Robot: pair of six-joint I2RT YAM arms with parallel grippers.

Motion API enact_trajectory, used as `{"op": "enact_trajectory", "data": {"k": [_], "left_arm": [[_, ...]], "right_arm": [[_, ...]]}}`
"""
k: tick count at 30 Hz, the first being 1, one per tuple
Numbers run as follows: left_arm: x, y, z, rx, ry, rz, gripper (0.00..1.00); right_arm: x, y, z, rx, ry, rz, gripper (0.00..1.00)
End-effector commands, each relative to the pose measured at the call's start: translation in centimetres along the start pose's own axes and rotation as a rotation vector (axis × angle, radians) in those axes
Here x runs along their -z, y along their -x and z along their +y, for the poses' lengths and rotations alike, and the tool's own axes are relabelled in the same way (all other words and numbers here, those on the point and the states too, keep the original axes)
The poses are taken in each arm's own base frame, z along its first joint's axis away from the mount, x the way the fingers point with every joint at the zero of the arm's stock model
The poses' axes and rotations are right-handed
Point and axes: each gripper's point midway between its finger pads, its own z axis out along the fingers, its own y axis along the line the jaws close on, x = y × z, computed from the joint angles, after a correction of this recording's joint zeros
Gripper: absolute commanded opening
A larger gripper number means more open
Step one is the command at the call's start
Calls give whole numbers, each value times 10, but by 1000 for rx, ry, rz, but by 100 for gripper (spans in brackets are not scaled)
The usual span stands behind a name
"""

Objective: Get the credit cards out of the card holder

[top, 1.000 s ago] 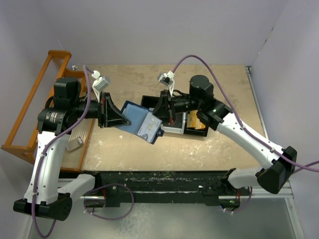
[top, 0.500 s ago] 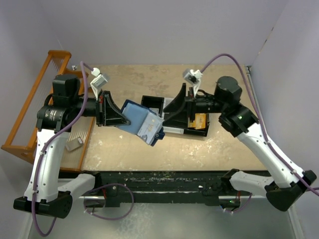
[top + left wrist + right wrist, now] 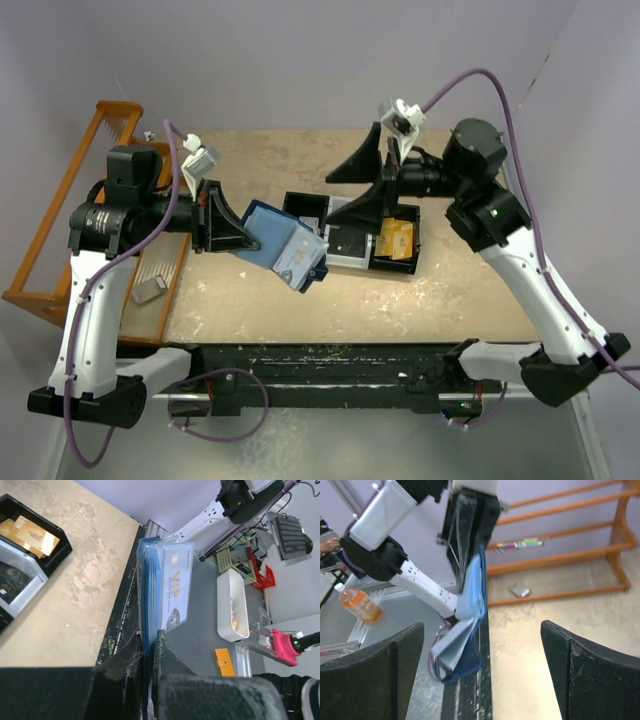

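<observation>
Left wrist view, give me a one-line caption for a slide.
Left gripper shut on the blue card holder, a VIP card showing in its sleeve; gold cards lie in the black tray.

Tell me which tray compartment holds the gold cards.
The rightmost compartment of the black tray: gold cards lie there, while the middle one shows something pale and the left one looks dark.

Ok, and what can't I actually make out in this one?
- Left wrist: the card holder is seen edge-on. Beyond the VIP card, any remaining cards are hidden between its leaves.
- Top: the right gripper covers part of the black tray.
- Right wrist: the card holder is blurred, so no card face is readable.
- Top: the print on the gold cards is too small.
</observation>
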Motion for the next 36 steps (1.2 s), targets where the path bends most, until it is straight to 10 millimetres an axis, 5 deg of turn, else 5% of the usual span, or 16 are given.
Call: {"op": "enact_trajectory", "data": {"k": [1, 6, 11, 16, 19, 20, 22, 24, 29, 36], "left_arm": [[3, -4, 4, -90, 7, 35, 0], [3, -9, 17, -139, 41, 70, 1], [4, -13, 17, -149, 29, 95, 3], [4, -14, 16, -171, 34, 97, 7], [6, -12, 13, -203, 37, 98, 21], [6, -11, 12, -216, 43, 97, 31], [8, -8, 12, -246, 71, 86, 66], [10, -2, 11, -279, 116, 54, 82], [14, 17, 18, -305, 261, -77, 91], [5, 40, 18, -35, 200, -228, 92]], "right_arm": [[-34, 15, 1, 55, 146, 5, 100], [-79, -22, 6, 66, 205, 153, 97], [-89, -36, 3, 45, 259, 180, 83], [-101, -52, -3, -26, 290, 222, 40], [-104, -56, -5, -64, 300, 232, 0], [-103, -54, -1, -72, 314, 225, 0], [-102, -37, -8, -42, 269, 151, 0], [-95, -12, -18, -22, 188, 42, 0], [-55, 64, -19, 75, -42, -406, 0], [-19, 97, -13, 51, -123, -782, 0]]}}
